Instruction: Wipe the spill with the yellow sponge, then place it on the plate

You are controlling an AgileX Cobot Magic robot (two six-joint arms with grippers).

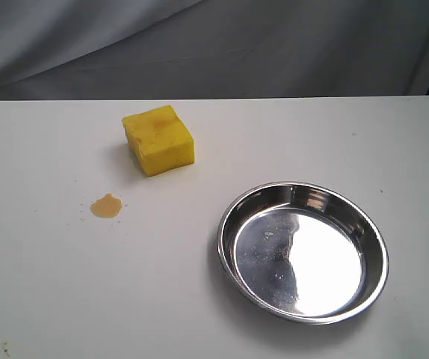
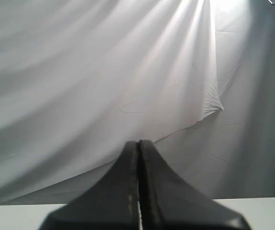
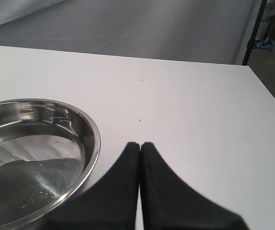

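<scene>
Jaws: both pairs closed | yellow sponge: thick block, brownish stains | spill: orange-brown

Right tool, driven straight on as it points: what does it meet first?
Likely nothing near: the right tool, shut, points over bare table, the plate lying off its line. Past the far edge comes grey cloth; depth there is unclear.

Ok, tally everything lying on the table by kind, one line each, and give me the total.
Yellow sponge: 1
Orange-brown spill: 1
Steel plate: 1
Total: 3
</scene>
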